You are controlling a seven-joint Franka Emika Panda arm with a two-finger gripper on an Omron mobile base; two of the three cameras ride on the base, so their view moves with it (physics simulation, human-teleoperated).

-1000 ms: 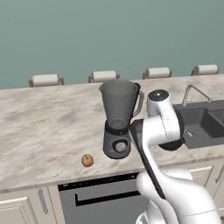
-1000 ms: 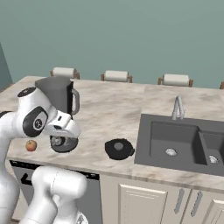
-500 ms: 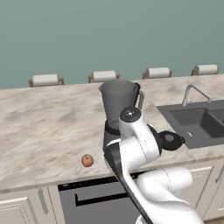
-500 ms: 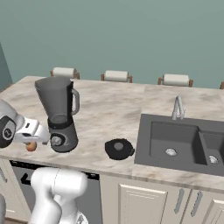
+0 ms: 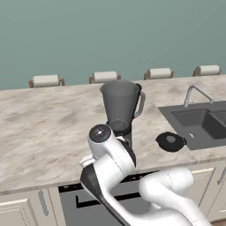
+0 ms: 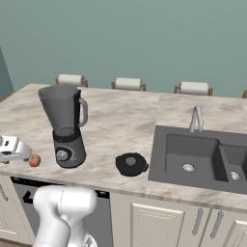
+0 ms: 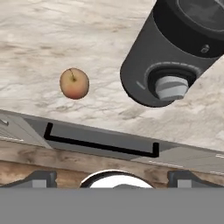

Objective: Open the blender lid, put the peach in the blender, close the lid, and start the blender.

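Note:
The blender stands on the marble counter with its jar open at the top; its grey base and round dial are at the upper right of the hand view. The blender lid lies flat on the counter between blender and sink, also seen as the dark disc. The peach rests on the counter left of the base, near the front edge. My gripper is open, held off the counter's front edge and looking at the peach, nothing between its fingers. My arm hides the peach in the left base view.
A dark sink with a faucet takes up the counter's right side. Several chair backs line the far edge. Below the counter edge is an appliance front with a dark handle.
The arm has swung left and down from beside the blender to in front of the counter's edge by the peach. Blender, lid and peach have stayed put.

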